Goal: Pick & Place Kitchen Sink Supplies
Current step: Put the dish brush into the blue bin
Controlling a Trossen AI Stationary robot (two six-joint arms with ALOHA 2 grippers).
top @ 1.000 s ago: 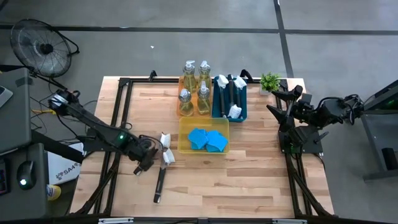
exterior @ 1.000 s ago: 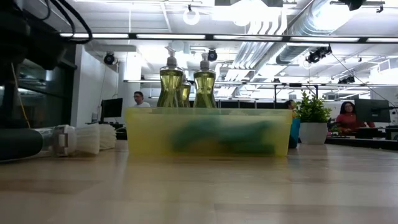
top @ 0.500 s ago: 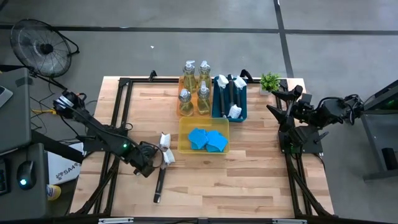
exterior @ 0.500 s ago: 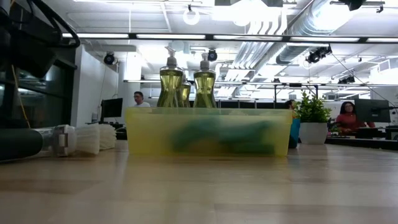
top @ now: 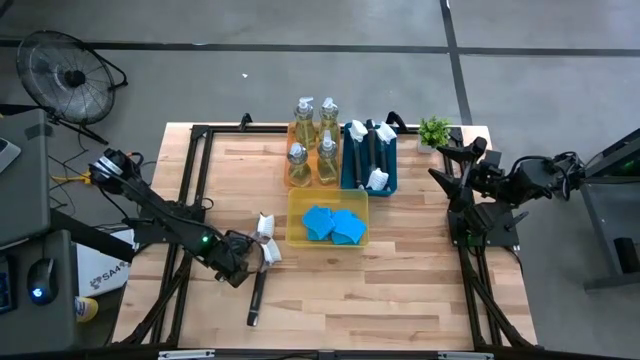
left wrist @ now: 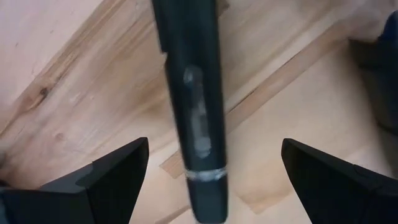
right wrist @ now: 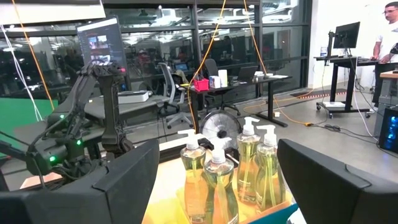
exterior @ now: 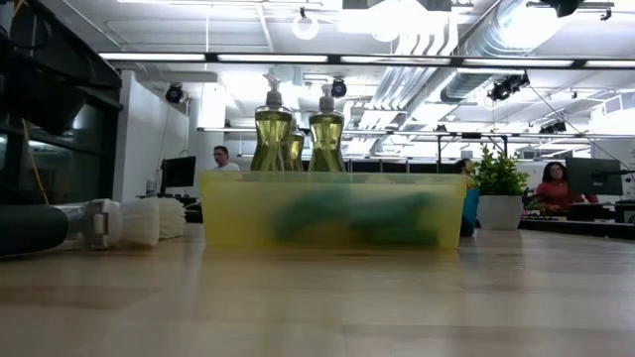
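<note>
Wooden table (top: 400, 280); seemingly glossy plastic brush handle (left wrist: 193, 106).

Four soap bottles (top: 312, 143), four brushes (top: 370, 153), two sponges (top: 333, 225).

brush (top: 259, 275) left of sponges (top: 334, 224) in tray (top: 295, 237), bottles (top: 312, 142) behind

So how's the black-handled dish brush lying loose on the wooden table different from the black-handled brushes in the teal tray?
The loose black-handled dish brush lies alone on the bare wooden table; the brushes in the teal tray sit packed side by side in their bin. The loose one has the open left gripper straddling its handle; the tray brushes have no gripper near them. The loose brush's white head points toward the trays; the tray brushes' heads point both ways. All share black handles and white heads.
</note>
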